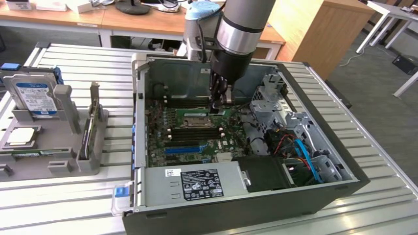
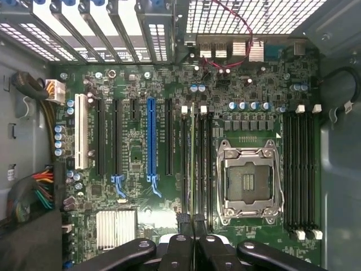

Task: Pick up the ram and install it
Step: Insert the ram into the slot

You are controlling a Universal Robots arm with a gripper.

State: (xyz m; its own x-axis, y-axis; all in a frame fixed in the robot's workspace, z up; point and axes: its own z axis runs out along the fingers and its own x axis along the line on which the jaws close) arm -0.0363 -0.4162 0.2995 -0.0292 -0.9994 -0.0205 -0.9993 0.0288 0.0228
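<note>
The ram (image 2: 192,164) shows edge-on as a thin pale-green strip. It is lined up with the black memory slots (image 2: 207,164) beside the CPU socket (image 2: 248,180). My gripper (image 2: 192,223) is shut, its two black fingertips gripping the near end of that strip between them. Whether the ram is seated in its slot or just above it I cannot tell. In the exterior view the gripper (image 1: 219,104) reaches down inside the open computer case (image 1: 326,147), close over the motherboard (image 1: 189,137).
A grey fixture (image 1: 58,161) at the exterior view's left holds a blue-labelled hard drive (image 1: 33,95), a square chip (image 1: 19,137) and an upright card (image 1: 91,122). Inside the case are a power supply (image 1: 196,181), cables (image 1: 297,147) and a long blue slot (image 2: 150,141).
</note>
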